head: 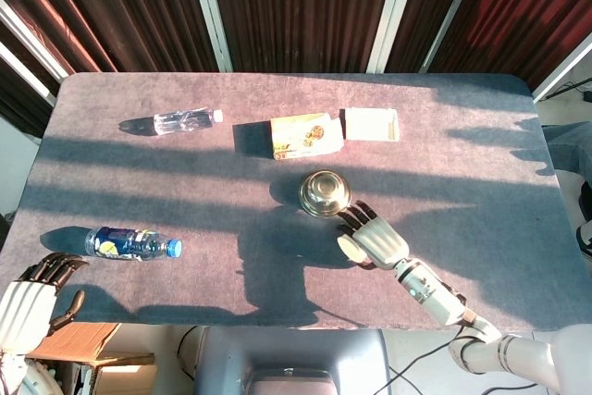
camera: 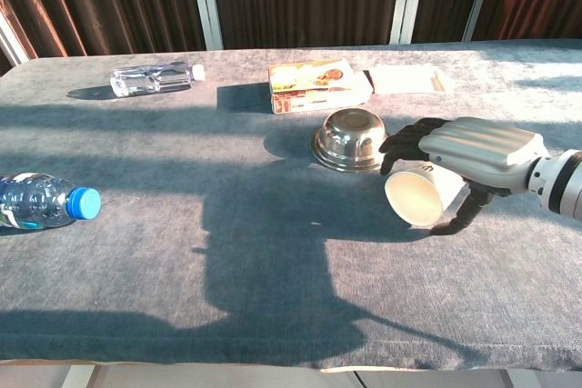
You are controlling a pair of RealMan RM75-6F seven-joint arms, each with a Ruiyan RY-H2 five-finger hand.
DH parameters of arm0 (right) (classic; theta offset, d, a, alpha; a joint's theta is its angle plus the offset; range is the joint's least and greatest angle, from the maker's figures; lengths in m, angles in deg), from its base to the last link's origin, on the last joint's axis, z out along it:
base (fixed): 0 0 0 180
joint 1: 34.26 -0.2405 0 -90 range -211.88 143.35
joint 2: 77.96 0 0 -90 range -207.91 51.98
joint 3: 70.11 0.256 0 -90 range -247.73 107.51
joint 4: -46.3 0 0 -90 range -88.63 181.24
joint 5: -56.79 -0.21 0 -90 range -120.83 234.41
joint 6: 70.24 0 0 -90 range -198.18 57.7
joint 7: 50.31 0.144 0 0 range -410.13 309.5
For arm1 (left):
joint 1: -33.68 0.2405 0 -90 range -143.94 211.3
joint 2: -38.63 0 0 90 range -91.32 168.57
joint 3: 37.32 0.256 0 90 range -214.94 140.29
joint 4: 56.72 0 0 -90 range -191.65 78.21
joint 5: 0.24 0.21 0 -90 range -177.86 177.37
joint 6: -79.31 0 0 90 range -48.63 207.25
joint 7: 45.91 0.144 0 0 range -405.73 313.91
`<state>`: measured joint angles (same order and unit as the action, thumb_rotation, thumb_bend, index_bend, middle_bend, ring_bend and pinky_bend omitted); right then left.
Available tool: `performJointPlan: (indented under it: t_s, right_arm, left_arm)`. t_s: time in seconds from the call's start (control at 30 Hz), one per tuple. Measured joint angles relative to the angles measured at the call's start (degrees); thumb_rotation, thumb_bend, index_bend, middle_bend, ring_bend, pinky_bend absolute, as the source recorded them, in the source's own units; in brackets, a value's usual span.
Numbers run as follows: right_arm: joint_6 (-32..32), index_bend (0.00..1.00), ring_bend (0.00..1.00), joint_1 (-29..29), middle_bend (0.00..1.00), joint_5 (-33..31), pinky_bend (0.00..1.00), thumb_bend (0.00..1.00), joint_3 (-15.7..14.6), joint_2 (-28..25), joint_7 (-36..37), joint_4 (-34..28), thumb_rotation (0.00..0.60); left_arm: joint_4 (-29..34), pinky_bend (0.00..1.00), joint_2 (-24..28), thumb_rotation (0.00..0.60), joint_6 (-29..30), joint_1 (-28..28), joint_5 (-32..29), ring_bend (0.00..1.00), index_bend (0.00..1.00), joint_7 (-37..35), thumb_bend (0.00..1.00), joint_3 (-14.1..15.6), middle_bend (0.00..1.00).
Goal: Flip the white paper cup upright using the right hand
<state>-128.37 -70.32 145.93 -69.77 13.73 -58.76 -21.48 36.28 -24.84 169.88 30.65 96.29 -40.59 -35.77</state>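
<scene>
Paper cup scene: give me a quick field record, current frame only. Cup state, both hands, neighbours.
cup: white paper cup on its side, open mouth toward the chest camera
right hand: right hand over the cup, fingers curled across its top, thumb below; firm grip cannot be told
left hand: left hand at near left table edge, holds nothing, fingers curled
nearest neighbour: steel bowl, upside down, just beside the cup
others: blue-cap bottle, clear bottle, food box, all lying flat
surface: grey table
</scene>
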Motion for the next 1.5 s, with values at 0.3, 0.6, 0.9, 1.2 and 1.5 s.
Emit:
performJointPlan:
  t_s: [0.3, 0.6, 0.9, 1.2, 1.5]
  right_arm:
    - [-0.2, 0.42, 0.19, 0.1, 0.27, -0.4, 0.25, 0.21, 0.3, -0.4, -0.9, -0.7, 0.6]
    - [-3.3, 0.67, 0.44, 0.7, 0.49, 1.4, 0.48, 0.24, -0.1, 1.7, -0.3, 2.4, 0.6]
    - [-9.8, 0.67, 0.44, 1.8, 0.5, 4.2, 0.49, 0.24, -0.4, 3.3, 14.3, 4.8, 0.6]
    - [-10.0, 0.57, 0.38, 1.9, 0.5, 5.0, 0.45, 0.24, -2.3, 3.2, 48.4, 5.6, 0.6]
    - [-6.5, 0.52, 0.33, 0.9, 0.47, 5.8, 0.39, 0.24, -5.6, 3.1, 77.7, 8.4, 0.6]
  left_arm:
    - [0.4, 0.4, 0.1, 0.6, -0.3, 0.0, -0.2, 0.21, 0.34, 0.4, 0.42, 0.0, 0.29]
    - [0.3, 0.4, 0.2, 0.6, -0.1, 0.1, -0.2, 0.21, 0.34, 0.3, 0.42, 0.0, 0.29]
    - [0.4, 0.4, 0.1, 0.6, -0.1, 0.1, 0.0, 0.21, 0.34, 0.5, 0.42, 0.1, 0.29]
    - [0.4, 0.4, 0.0, 0.6, 0.0, 0.1, 0.2, 0.21, 0.34, 0.9, 0.42, 0.1, 0.29]
    - [0.4, 0.4, 0.0, 0.6, 0.1, 0.2, 0.1, 0.21, 0.34, 0.8, 0.42, 0.1, 0.29]
